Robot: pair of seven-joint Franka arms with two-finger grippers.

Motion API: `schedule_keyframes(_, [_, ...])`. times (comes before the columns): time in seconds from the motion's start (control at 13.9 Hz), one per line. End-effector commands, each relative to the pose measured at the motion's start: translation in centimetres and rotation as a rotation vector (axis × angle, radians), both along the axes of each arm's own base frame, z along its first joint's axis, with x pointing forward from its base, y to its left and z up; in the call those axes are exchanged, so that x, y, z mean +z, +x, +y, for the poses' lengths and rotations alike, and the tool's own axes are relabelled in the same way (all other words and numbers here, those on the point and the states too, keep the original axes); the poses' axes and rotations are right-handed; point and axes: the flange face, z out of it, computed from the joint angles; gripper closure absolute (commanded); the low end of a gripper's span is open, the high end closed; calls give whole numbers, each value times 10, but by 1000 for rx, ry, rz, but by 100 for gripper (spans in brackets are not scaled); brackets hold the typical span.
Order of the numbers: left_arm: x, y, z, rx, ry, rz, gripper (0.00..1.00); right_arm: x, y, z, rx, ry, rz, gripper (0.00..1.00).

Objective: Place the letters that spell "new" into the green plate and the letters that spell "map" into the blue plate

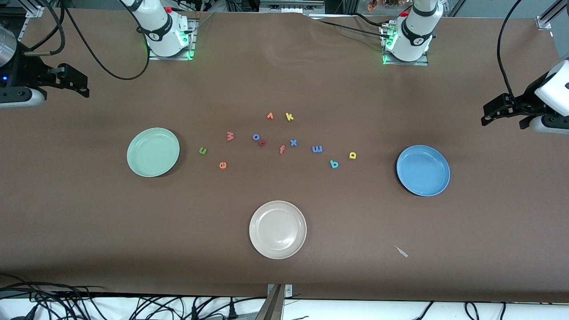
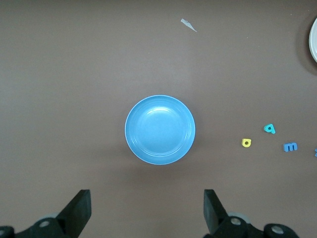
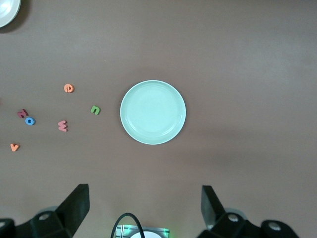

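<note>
The green plate (image 1: 153, 152) (image 3: 153, 112) lies toward the right arm's end of the table. Beside it lie the olive n (image 1: 203, 150) (image 3: 95, 109), orange e (image 1: 223, 165) (image 3: 69, 88) and pinkish-red w (image 1: 230, 135) (image 3: 62, 126). The blue plate (image 1: 423, 170) (image 2: 160, 130) lies toward the left arm's end. Near it lie the blue m (image 1: 317, 149) (image 2: 290, 147), yellow a (image 1: 352, 155) (image 2: 246, 143) and teal p (image 1: 334, 164) (image 2: 269, 129). My right gripper (image 1: 76, 82) (image 3: 143, 206) and left gripper (image 1: 491, 113) (image 2: 147, 208) hang open and empty over their own ends of the table, both waiting.
A cream-white plate (image 1: 278, 229) sits nearest the front camera. Other letters lie mid-table: blue o (image 1: 256, 137), dark red letter (image 1: 263, 142), orange f (image 1: 282, 149), blue x (image 1: 293, 142), orange v (image 1: 270, 116), yellow k (image 1: 289, 117). A white scrap (image 1: 401, 251) lies near the blue plate.
</note>
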Motion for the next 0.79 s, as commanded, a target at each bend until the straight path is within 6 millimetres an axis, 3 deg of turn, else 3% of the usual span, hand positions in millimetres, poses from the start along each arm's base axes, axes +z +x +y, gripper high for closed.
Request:
schedule_keyframes(0.0, [6, -2, -1, -14, -18, -9, 0, 0, -1, 2, -3, -6, 15, 0])
schedule_keyframes(0.72, [5, -1, -1, -16, -13, -7, 0, -4, 1, 4, 11, -4, 21, 0])
